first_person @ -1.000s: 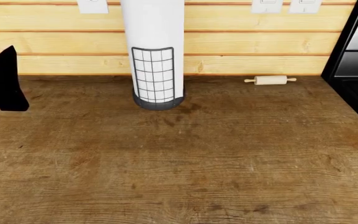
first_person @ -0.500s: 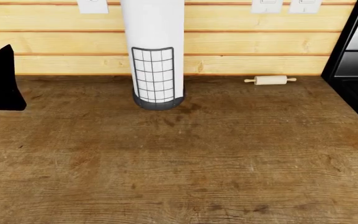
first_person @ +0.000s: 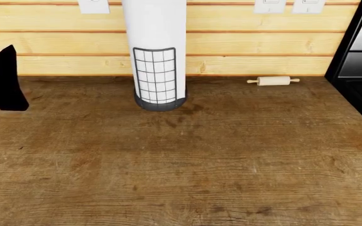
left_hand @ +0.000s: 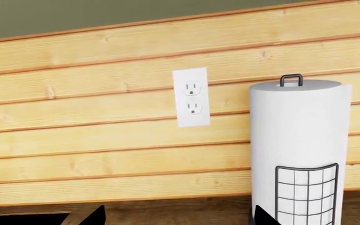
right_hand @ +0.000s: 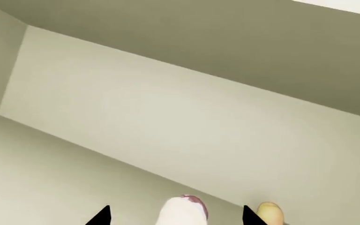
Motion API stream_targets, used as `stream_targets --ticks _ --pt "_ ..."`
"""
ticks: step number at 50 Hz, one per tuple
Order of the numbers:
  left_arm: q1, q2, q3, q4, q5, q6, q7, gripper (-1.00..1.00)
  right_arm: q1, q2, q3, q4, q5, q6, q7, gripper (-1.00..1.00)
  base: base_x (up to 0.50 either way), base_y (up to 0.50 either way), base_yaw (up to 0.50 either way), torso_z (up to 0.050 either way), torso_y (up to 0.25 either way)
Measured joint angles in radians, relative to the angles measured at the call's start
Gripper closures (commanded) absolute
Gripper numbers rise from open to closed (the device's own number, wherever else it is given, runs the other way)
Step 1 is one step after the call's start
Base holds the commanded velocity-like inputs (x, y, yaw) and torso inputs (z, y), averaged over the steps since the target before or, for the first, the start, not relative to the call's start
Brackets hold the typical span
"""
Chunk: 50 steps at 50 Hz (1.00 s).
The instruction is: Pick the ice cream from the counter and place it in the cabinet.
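The ice cream [right_hand: 183,209] sits between the two dark fingertips of the right gripper [right_hand: 176,216] in the right wrist view, pink tip pointing away from the camera. I read the right gripper as closed partway onto the ice cream, the jaws spread only as wide as the cone requires. Behind the ice cream I see plain pale panels meeting at corners; I judge these to be the inside of the cabinet [right_hand: 167,117], which would put the ice cream at or just inside the cabinet, not yet released. A small yellowish object [right_hand: 269,212] shows just beside the ice cream; I cannot identify it. I hold the cone tip-forward so it enters the cabinet first, and the next move I plan calls for a level spot before opening.

The ice cream does not appear on the counter [first_person: 187,160] in the head view. Relative to the paper towel holder [first_person: 158,56], the rolling pin [first_person: 273,81] lies well apart against the plank wall [first_person: 256,47], and the left gripper [first_person: 2,82] hangs well apart on the opposite side. Its tips stand apart in the left wrist view, with nothing between them: open and idle, parked clear of the working arm.
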Motion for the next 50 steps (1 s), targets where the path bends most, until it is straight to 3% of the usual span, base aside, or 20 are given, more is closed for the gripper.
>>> stream_targets --ticks 12,50 --pt "-0.008 0.005 0.013 -0.003 0.006 0.002 0.002 -1.00 0.006 0.085 -0.015 -0.050 0.368 0.013 0.287 -1.00 0.00 0.00 0.00 0.000 0.000" --pt "-0.005 0.014 0.029 -0.008 0.024 0.011 0.009 -1.00 -0.078 0.235 0.001 -0.223 1.147 -0.037 0.900 -1.00 0.00 0.00 0.00 0.000 0.000"
